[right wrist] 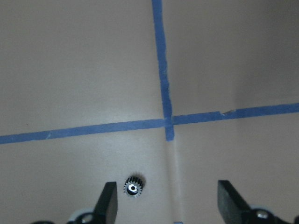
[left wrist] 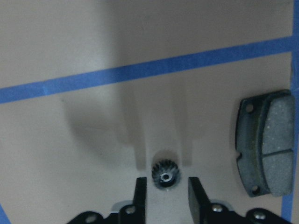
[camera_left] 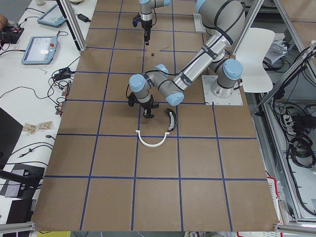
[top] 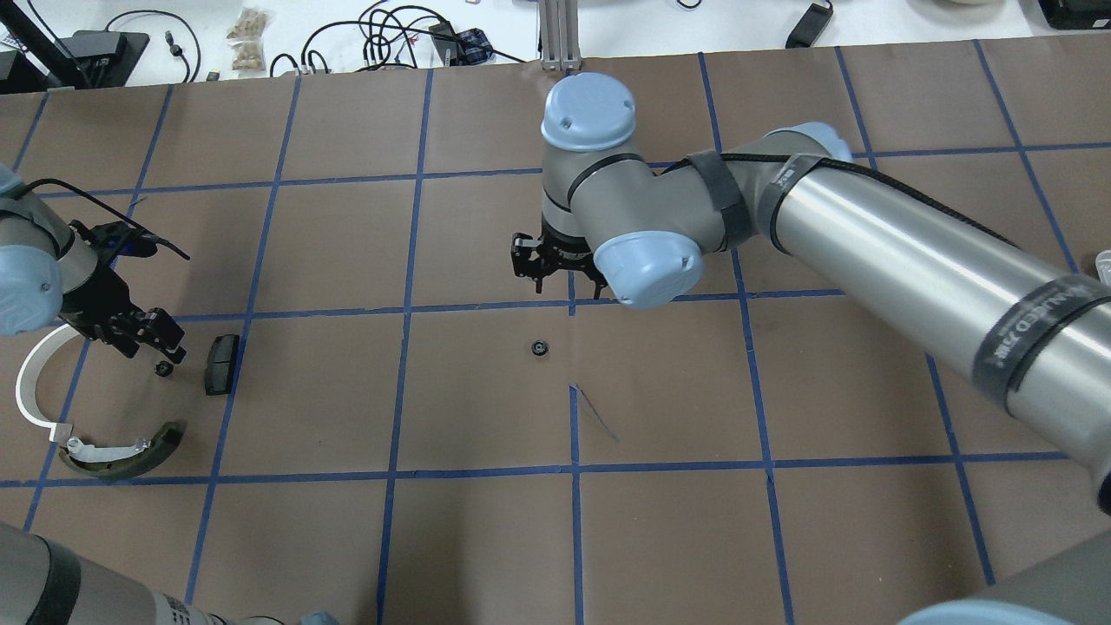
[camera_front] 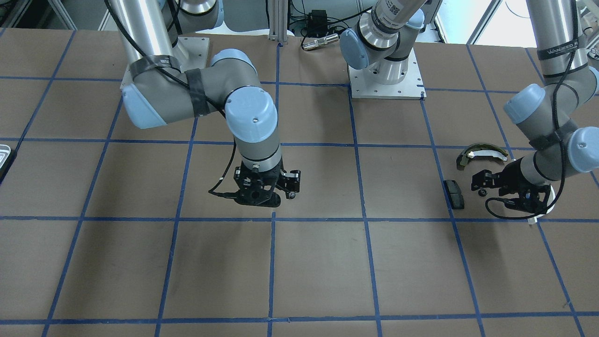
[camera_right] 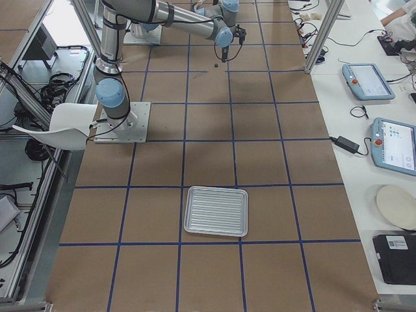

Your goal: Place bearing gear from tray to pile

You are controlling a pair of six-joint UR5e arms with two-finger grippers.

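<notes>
A small black bearing gear (left wrist: 164, 176) lies on the table between the fingers of my left gripper (left wrist: 166, 186). The fingers are well apart and do not touch it. This gear (top: 161, 369) sits in the pile, beside the black pad (top: 221, 363), the white semicircular strip (top: 35, 382) and the olive-and-white shoe (top: 121, 451). A second gear (top: 539, 348) lies alone at mid-table. My right gripper (top: 555, 265) hovers just beyond it, wide open and empty; the right wrist view shows that gear (right wrist: 133, 188) near one finger. The silvery ridged tray (camera_right: 216, 211) stands far off on my right.
The brown table (top: 486, 538) is marked with a blue tape grid. The right arm's long tube (top: 911, 252) stretches across the right half. Cables and small devices (top: 391, 35) lie beyond the far edge.
</notes>
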